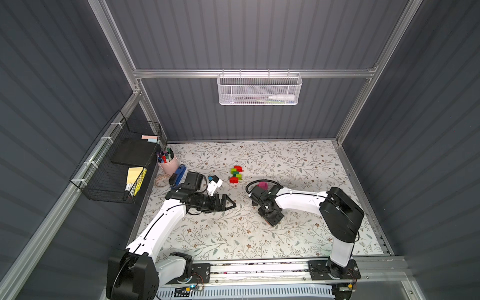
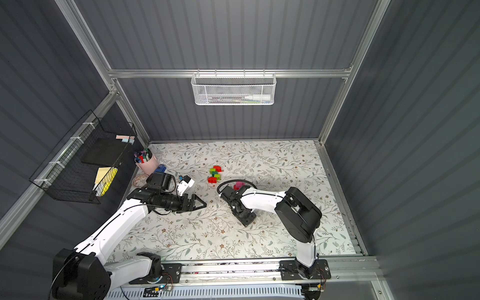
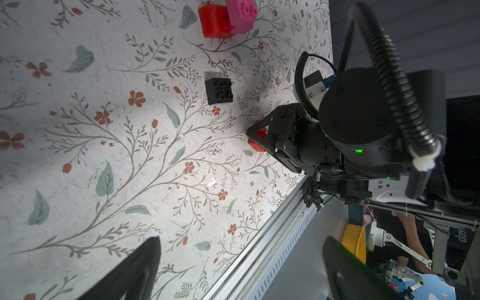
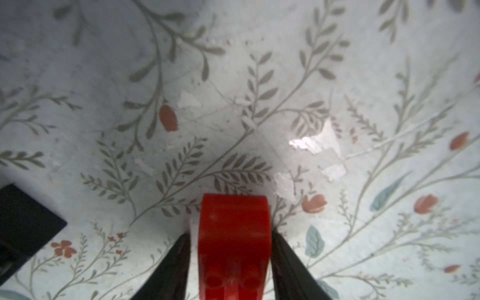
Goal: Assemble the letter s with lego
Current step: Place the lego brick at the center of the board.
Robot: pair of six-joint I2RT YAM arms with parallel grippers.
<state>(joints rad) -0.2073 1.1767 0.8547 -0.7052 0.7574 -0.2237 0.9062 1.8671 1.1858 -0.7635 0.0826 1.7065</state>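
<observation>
You'll see R gripper (image 4: 230, 233) jaws slightly apart, straddling red brick (image 4: 233, 215) on table (image 4: 233, 78), gap on one side. L gripper (image 1: 230, 202): jaws wide, empty. Red/green lego stack (image 1: 236, 174) sits mid-table.

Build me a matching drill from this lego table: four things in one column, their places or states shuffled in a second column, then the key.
Column one
1. black square studded plastic brick
2. pink studded plastic brick
3. red studded plastic brick
4. left pincer

Column two
A. between the fingers of the right pincer
B. open, holding nothing
C. alone on the floral mat
D. touching a second red brick

Pairs: 1-C, 2-D, 3-A, 4-B
</observation>
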